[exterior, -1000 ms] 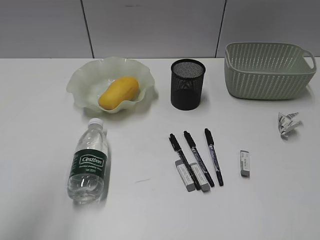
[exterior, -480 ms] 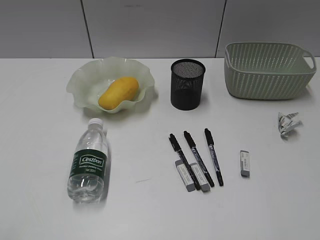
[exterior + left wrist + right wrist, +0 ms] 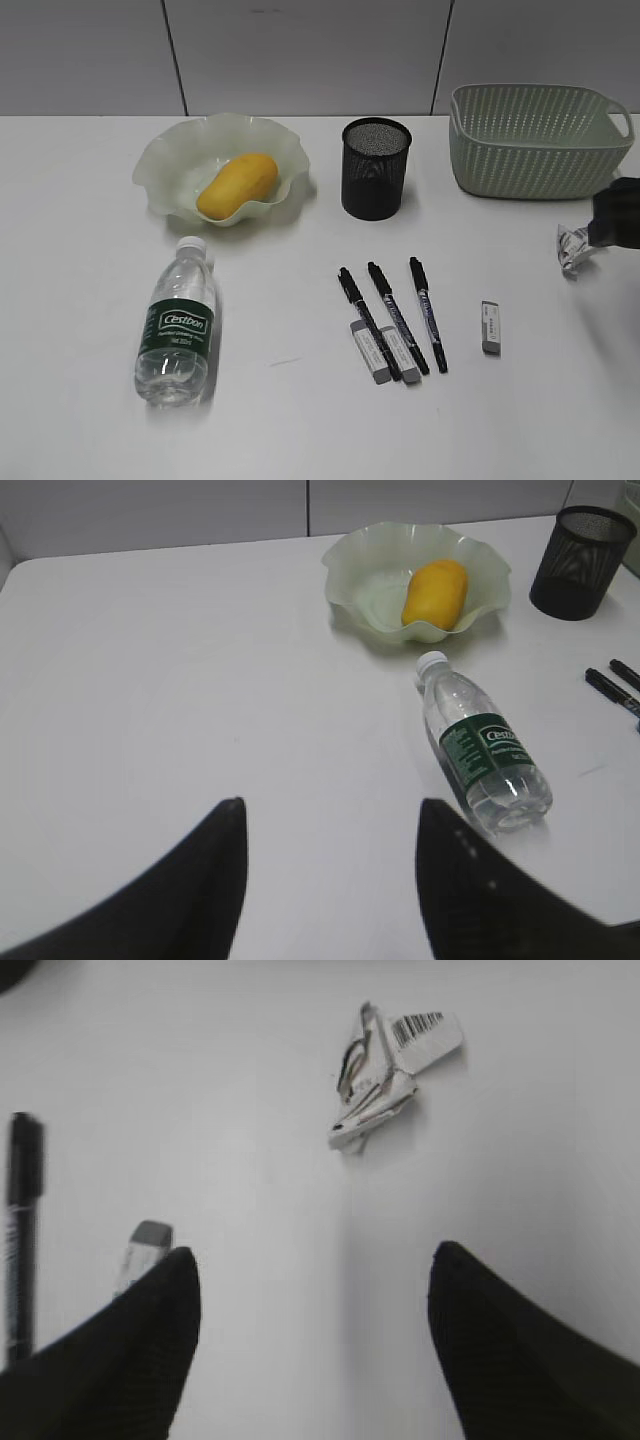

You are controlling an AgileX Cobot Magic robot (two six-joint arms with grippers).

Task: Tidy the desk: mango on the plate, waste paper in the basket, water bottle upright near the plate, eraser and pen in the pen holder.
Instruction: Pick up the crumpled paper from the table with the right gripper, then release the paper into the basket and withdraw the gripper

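The mango (image 3: 236,185) lies in the ruffled green plate (image 3: 165,160). The water bottle (image 3: 177,325) lies on its side in front of the plate. Three pens (image 3: 385,315) and two erasers (image 3: 372,355) lie mid-desk, with a third eraser (image 3: 490,326) to their right. The black mesh pen holder (image 3: 375,168) and the basket (image 3: 535,140) stand at the back. My right gripper (image 3: 312,1260) is open and empty, hovering just short of the waste paper (image 3: 385,1070). My left gripper (image 3: 330,810) is open and empty over bare desk, left of the bottle (image 3: 485,750).
The right arm's dark body (image 3: 620,212) enters the exterior view at the right edge, partly covering the waste paper (image 3: 572,250). The basket stands just behind it. In the right wrist view an eraser (image 3: 143,1250) sits by the left finger and a pen (image 3: 20,1230) at the left edge.
The right arm has come into the exterior view from the right edge, beside the waste paper. No object has moved.
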